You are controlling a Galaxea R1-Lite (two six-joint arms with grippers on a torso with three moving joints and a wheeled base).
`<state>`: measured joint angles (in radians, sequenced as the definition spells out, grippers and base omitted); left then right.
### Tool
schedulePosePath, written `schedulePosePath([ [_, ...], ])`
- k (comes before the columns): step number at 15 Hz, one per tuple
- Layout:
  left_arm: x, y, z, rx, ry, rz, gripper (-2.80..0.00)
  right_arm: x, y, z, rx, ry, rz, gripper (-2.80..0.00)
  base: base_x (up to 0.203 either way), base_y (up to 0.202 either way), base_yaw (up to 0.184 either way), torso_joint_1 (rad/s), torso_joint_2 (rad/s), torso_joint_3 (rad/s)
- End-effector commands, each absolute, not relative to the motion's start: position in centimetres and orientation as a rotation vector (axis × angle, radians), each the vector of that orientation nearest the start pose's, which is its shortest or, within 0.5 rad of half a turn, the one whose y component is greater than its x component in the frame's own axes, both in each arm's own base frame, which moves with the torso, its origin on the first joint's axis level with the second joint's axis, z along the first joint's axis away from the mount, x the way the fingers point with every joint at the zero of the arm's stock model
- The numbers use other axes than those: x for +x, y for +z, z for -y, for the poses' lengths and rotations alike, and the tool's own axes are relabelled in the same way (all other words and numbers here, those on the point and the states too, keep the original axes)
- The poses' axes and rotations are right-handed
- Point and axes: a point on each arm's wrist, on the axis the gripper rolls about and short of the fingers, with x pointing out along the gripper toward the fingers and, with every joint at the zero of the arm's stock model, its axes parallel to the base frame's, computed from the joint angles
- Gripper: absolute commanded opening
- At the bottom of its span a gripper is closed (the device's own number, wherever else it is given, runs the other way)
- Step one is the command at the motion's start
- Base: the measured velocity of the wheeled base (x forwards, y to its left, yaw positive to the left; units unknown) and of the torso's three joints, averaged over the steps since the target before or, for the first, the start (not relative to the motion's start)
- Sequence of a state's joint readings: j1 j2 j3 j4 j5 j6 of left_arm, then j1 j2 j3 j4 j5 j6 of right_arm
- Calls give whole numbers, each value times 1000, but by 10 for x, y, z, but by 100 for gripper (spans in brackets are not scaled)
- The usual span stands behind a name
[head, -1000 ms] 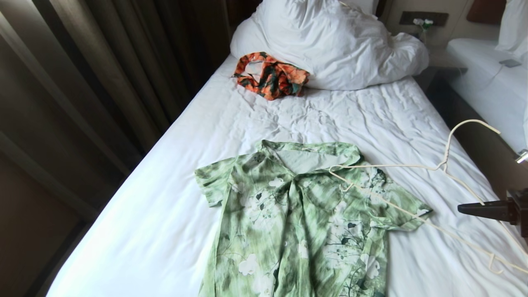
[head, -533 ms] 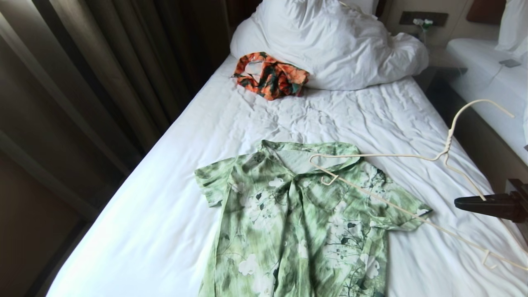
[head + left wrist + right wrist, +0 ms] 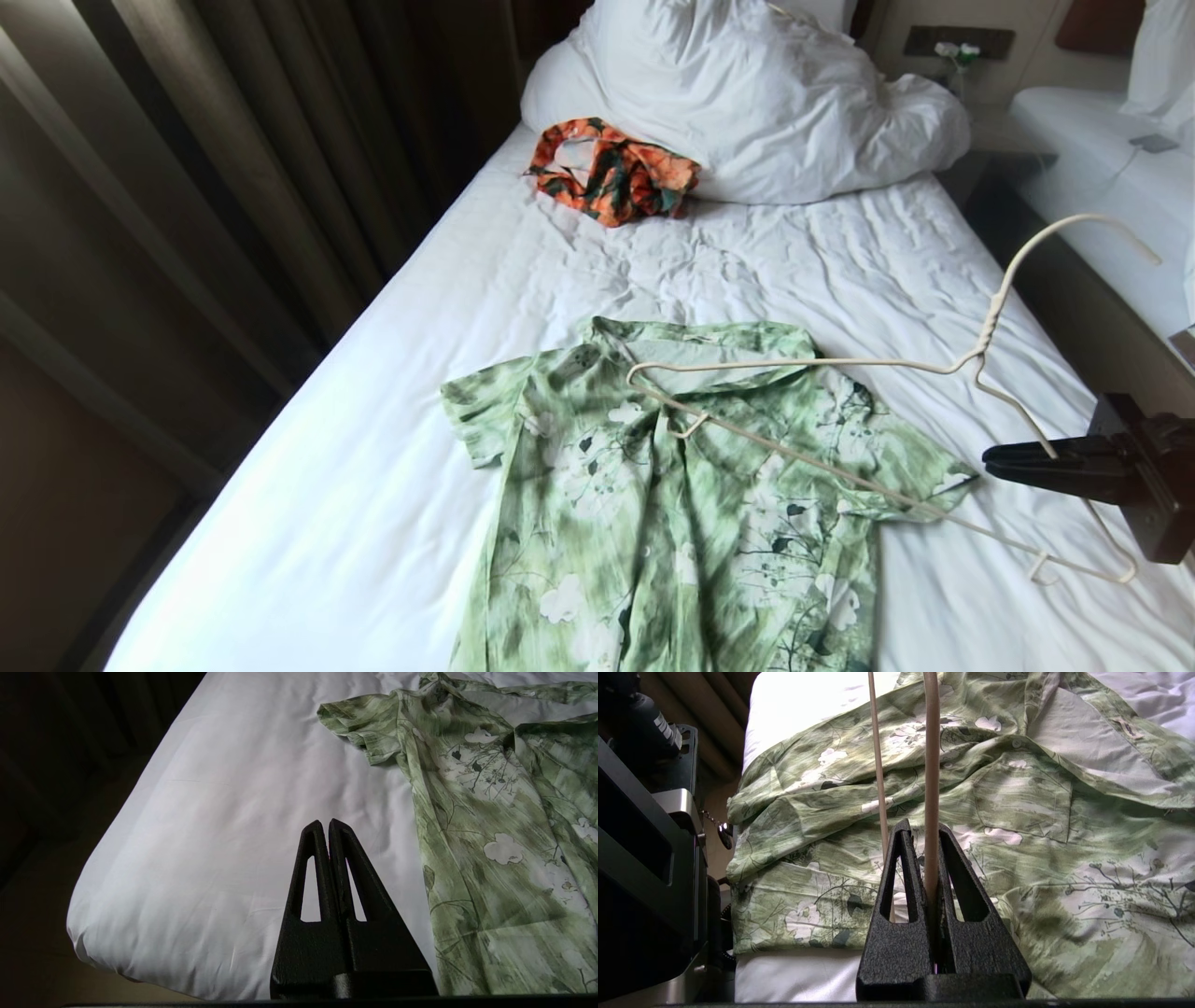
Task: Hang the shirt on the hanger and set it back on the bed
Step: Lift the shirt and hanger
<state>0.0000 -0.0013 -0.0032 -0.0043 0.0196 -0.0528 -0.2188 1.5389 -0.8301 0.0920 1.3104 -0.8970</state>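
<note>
The light green flowered shirt (image 3: 672, 504) lies flat and collar-up on the bed (image 3: 392, 439). A thin cream wire hanger (image 3: 896, 362) is held at a low tilt above the shirt's right shoulder. Its far end reaches over the collar and its hook points up on the right. My right gripper (image 3: 991, 457) comes in from the right edge, shut on the hanger's sloping arm. In the right wrist view the hanger (image 3: 931, 765) runs out between the fingers of the right gripper (image 3: 920, 828), over the shirt (image 3: 1041, 858). My left gripper (image 3: 325, 822) is shut and empty, parked over bare sheet beside the shirt (image 3: 490, 812).
An orange-and-dark-green garment (image 3: 611, 170) lies near the bunched white duvet (image 3: 747, 93) at the head of the bed. Dark curtains (image 3: 233, 140) run along the left side. A second white bed (image 3: 1102, 177) stands beyond the gap on the right.
My right gripper has moved left over the bed with the hanger. The hanger's far end has slid from the shirt's right shoulder to over the collar and placket. The shirt has stayed put.
</note>
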Motion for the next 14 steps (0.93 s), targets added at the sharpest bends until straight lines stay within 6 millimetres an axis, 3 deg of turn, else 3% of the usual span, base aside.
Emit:
schedulePosePath([
  [1, -23, 77, 0, -54, 20, 8, -280, 238, 178, 24, -223, 1206, -72, -280, 0, 0, 0, 0, 0, 0],
  [5, -23, 77, 0, -54, 20, 8, -280, 261, 175, 40, -247, 1176, -9, -280, 0, 0, 0, 0, 0, 0],
  [10, -24, 79, 0, -1, 8, 10, -280, 271, 174, 72, -229, 1096, 0, -280, 0, 0, 0, 0, 0, 0],
  [14, -17, 122, 3, -3, -117, -51, -280, 271, 175, 78, -226, 1085, 10, -280, 0, 0, 0, 0, 0, 0],
])
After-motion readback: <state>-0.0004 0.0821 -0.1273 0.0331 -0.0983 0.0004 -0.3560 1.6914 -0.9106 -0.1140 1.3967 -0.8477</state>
